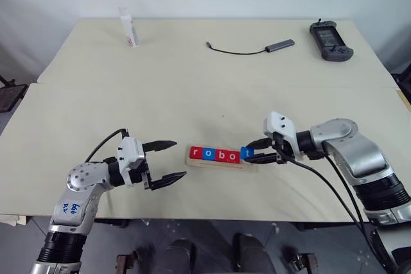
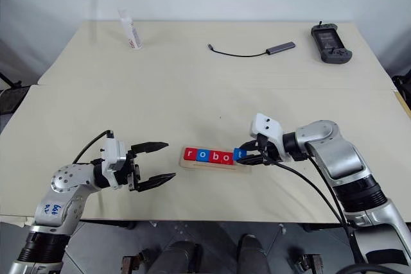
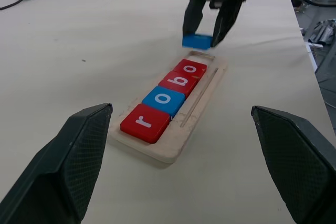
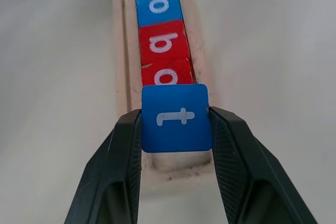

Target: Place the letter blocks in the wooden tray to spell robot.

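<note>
The wooden tray (image 1: 219, 165) lies near the table's front edge. In its groove sit four letter blocks in a row: red r (image 1: 196, 153), blue o (image 1: 209, 154), red b (image 1: 220, 155) and red o (image 1: 232, 156). My right gripper (image 1: 255, 152) is shut on the blue t block (image 4: 176, 118). It holds the block just over the tray's right end, beside the last o, and the t partly covers that o in the right wrist view. My left gripper (image 1: 178, 158) stands open and empty just left of the tray.
At the table's far side are a white tube (image 1: 129, 27), a grey USB hub with a cable (image 1: 280, 45) and a black handheld controller (image 1: 331, 40). A seam (image 1: 192, 84) runs between the two table tops. The front edge is close in front of the tray.
</note>
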